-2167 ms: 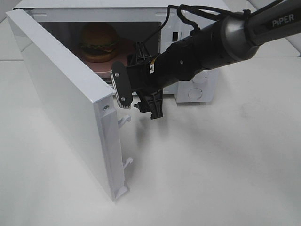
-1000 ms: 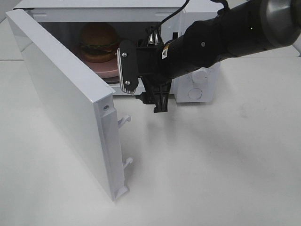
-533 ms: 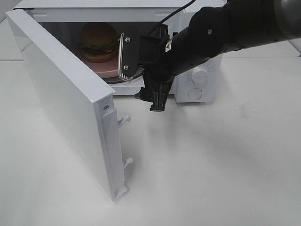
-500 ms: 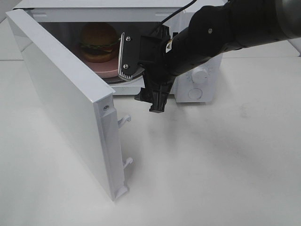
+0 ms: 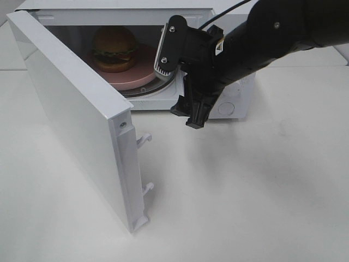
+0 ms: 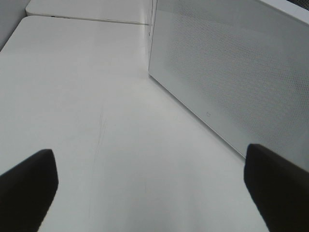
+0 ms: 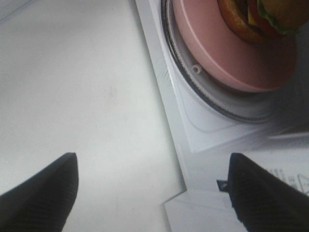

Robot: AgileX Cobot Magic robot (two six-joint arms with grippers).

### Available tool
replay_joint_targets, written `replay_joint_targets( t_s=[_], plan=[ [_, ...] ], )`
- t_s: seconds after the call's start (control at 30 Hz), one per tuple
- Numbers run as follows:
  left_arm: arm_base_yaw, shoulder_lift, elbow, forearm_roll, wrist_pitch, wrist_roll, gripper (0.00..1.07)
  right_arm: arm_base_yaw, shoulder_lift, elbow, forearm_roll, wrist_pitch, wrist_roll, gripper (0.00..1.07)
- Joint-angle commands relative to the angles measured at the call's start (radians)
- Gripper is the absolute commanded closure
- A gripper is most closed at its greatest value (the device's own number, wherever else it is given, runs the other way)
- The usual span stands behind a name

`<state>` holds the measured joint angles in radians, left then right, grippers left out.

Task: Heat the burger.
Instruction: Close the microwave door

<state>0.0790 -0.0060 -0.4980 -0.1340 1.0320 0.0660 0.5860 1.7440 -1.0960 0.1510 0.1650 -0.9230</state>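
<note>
The burger (image 5: 114,48) sits on a round pink plate (image 5: 139,76) inside the open microwave (image 5: 109,6), toward the back left of the cavity. The right wrist view shows the burger (image 7: 260,14) at the far edge of the pink plate (image 7: 227,53). My right gripper (image 5: 177,95) hovers open and empty just outside the cavity's front right, apart from the plate. In its own view the right gripper (image 7: 154,193) hangs over the microwave's front sill. My left gripper (image 6: 152,193) stands open and empty above the table beside a white dotted panel (image 6: 231,72); it does not show in the exterior view.
The microwave door (image 5: 76,114) swings out to the left toward the front, with latch hooks (image 5: 143,141) on its edge. The control panel (image 5: 229,103) lies behind my right arm. White table (image 5: 245,191) spreads in front and to the right.
My right gripper has drawn to the right and a little up, away from the middle of the cavity's mouth, uncovering more of the pink plate. Burger, plate and door have not moved.
</note>
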Motion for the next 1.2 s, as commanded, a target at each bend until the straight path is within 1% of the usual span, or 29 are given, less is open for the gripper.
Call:
replay_joint_targets(
  t_s=[0.03, 0.1, 0.13, 0.2, 0.23, 0.57, 0.67, 0.73, 0.77, 0.83, 0.87, 0.97, 1.03, 1.07, 1.13, 1.2],
  plan=[
    [0.002, -0.017, 0.002, -0.001, 0.001, -0.004, 0.06, -0.002, -0.062, 0.075, -0.002, 0.011, 0.05, 0.31],
    [0.002, -0.017, 0.002, -0.001, 0.001, -0.004, 0.06, 0.0, -0.074, 0.088, -0.002, 0.011, 0.057, 0.31],
    [0.002, -0.017, 0.002, -0.001, 0.001, -0.004, 0.06, 0.0, -0.1, 0.117, -0.002, 0.016, 0.081, 0.31],
    [0.002, -0.017, 0.002, -0.001, 0.001, -0.004, 0.06, 0.0, -0.111, 0.131, -0.002, 0.018, 0.091, 0.31],
    [0.002, -0.017, 0.002, -0.001, 0.001, -0.004, 0.06, 0.0, -0.142, 0.158, -0.002, 0.019, 0.117, 0.31],
    [0.002, -0.017, 0.002, -0.001, 0.001, -0.004, 0.06, 0.0, -0.258, 0.245, -0.006, 0.094, 0.244, 0.31],
    [0.002, -0.017, 0.002, -0.001, 0.001, -0.004, 0.06, 0.0, -0.328, 0.29, -0.011, 0.179, 0.36, 0.31],
    [0.002, -0.017, 0.002, -0.001, 0.001, -0.004, 0.06, 0.0, -0.342, 0.299, -0.012, 0.198, 0.383, 0.31],
    [0.002, -0.017, 0.002, -0.001, 0.001, -0.004, 0.06, 0.0, -0.378, 0.316, -0.014, 0.24, 0.441, 0.31],
    [0.002, -0.017, 0.002, -0.001, 0.001, -0.004, 0.06, 0.0, -0.393, 0.321, -0.014, 0.258, 0.466, 0.31],
    [0.002, -0.017, 0.002, -0.001, 0.001, -0.004, 0.06, 0.0, -0.43, 0.331, -0.017, 0.31, 0.531, 0.31],
    [0.002, -0.017, 0.002, -0.001, 0.001, -0.004, 0.06, 0.0, -0.448, 0.331, -0.028, 0.334, 0.557, 0.31],
    [0.002, -0.017, 0.002, -0.001, 0.001, -0.004, 0.06, 0.0, -0.514, 0.331, -0.09, 0.468, 0.712, 0.31],
    [0.002, -0.017, 0.002, -0.001, 0.001, -0.004, 0.06, 0.0, -0.514, 0.331, -0.09, 0.468, 0.712, 0.31],
    [0.002, -0.017, 0.002, -0.001, 0.001, -0.004, 0.06, 0.0, -0.563, 0.331, -0.135, 0.559, 0.785, 0.31],
    [0.002, -0.017, 0.002, -0.001, 0.001, -0.004, 0.06, 0.0, -0.582, 0.331, -0.151, 0.591, 0.809, 0.31]
  ],
)
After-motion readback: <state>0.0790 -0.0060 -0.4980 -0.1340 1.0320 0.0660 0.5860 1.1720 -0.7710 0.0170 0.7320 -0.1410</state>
